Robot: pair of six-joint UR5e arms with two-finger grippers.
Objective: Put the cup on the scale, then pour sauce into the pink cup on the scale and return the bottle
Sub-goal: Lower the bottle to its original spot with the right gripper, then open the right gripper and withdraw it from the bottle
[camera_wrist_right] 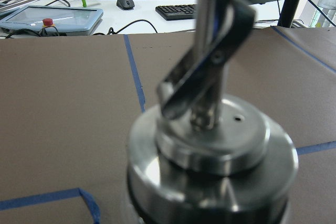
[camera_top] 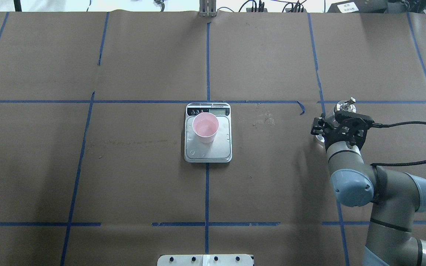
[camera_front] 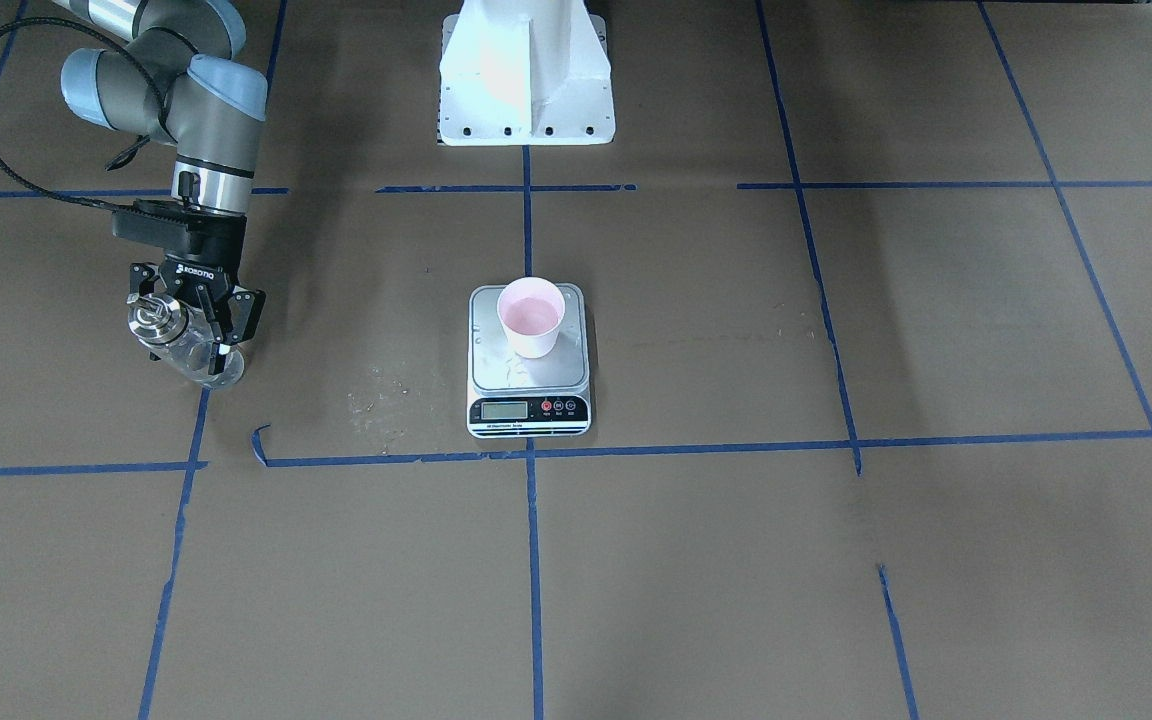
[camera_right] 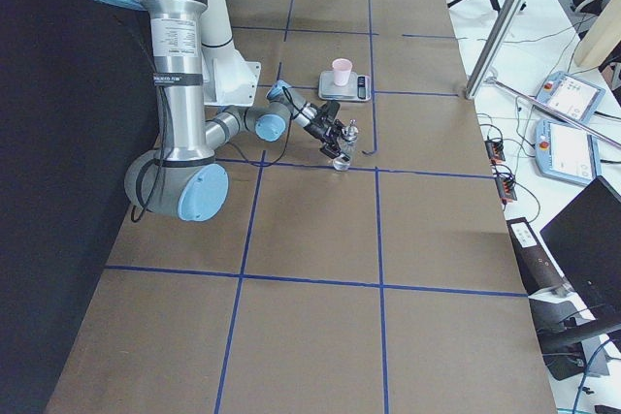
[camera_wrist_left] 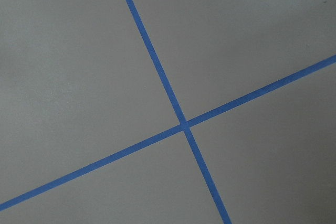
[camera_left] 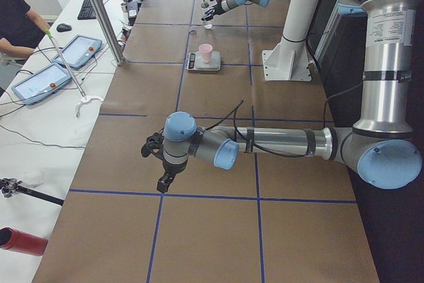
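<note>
The pink cup (camera_front: 531,317) stands upright on the steel platform of the scale (camera_front: 496,370), also in the overhead view (camera_top: 205,127) on the scale (camera_top: 208,153). Its inside looks glossy. My right gripper (camera_front: 188,335) is opening around the clear bottle (camera_front: 198,358), well to the cup's side, near a blue tape line. The bottle's base is at or just above the table. The metal spout (camera_wrist_right: 210,72) fills the right wrist view. The clear sauce is hard to make out. My left gripper (camera_left: 163,180) shows only in the exterior left view, empty, so I cannot tell whether it is open or closed.
The table is brown paper with a blue tape grid (camera_wrist_left: 184,124). The white robot base (camera_front: 526,75) stands behind the scale. Tablets, a keyboard and a person (camera_left: 16,24) are beyond the table's far edge. A pole (camera_left: 99,11) stands at that edge.
</note>
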